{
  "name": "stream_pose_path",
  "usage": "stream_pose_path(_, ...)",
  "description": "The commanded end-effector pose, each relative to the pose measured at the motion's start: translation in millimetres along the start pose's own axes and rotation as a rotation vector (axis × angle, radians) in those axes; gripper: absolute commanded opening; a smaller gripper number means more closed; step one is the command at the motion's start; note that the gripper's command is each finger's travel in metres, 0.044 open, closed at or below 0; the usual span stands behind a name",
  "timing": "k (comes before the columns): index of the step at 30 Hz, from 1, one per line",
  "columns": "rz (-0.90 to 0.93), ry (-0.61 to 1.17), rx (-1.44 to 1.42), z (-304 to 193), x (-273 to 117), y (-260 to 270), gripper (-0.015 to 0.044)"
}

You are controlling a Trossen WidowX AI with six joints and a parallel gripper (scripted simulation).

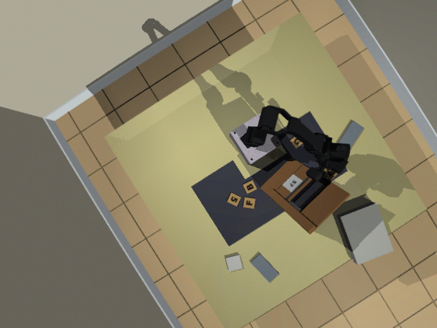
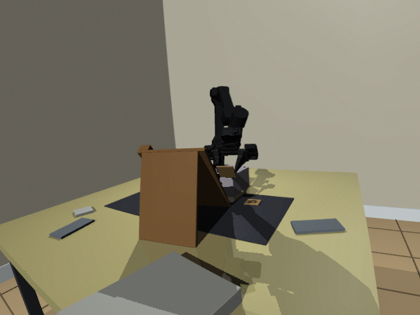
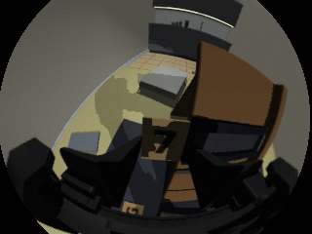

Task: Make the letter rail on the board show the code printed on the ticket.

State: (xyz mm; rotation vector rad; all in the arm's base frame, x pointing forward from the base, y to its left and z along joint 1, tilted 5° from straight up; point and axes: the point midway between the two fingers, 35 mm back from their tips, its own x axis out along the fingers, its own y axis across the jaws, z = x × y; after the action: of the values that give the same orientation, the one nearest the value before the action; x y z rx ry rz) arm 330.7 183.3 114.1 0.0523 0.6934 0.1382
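Claw (image 1: 326,173) (image 2: 230,164) (image 3: 163,140) pinching 7 tile (image 2: 226,171) (image 3: 165,139) between fingertips, raised beside board (image 1: 333,197) (image 2: 168,198) (image 3: 236,90). G tile (image 1: 295,142) (image 2: 252,202) (image 3: 133,208) below, flat on mat (image 1: 215,183) (image 2: 251,224) (image 3: 146,180), apart from claw.

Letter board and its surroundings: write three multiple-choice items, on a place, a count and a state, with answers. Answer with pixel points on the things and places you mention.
1. Where does the G tile (image 1: 296,142) (image 2: 252,201) (image 3: 133,209) lie?
A) On the white block
B) On dark matting
C) On the floor tiles

2. How many tiles lie grouped by the small white block (image 1: 234,262) (image 2: 83,211)'s side of the board (image 1: 326,201) (image 2: 168,199) (image 3: 234,88)?
A) Three
B) One
C) Six

3. The end effector (image 1: 328,173) (image 2: 226,169) (image 3: 163,140) is:
A) open
B) shut on nothing
C) shut on the 7 tile (image 2: 226,171) (image 3: 158,138)

B: dark surface surrounds it.
A: B, S, F.
C: fingers flank it.
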Motion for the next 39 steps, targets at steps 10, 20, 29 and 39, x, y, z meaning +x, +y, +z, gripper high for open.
stream_pose_path(10,0.005,-0.009,0.001,3,-2,-6,0.0)
stream_pose_path(20,0.005,-0.009,0.0,3,-2,-11,0.0)
stream_pose_path(29,0.005,-0.009,0.0,3,-1,-16,0.0)
stream_pose_path(39,0.004,-0.009,0.0,3,-1,-21,0.0)
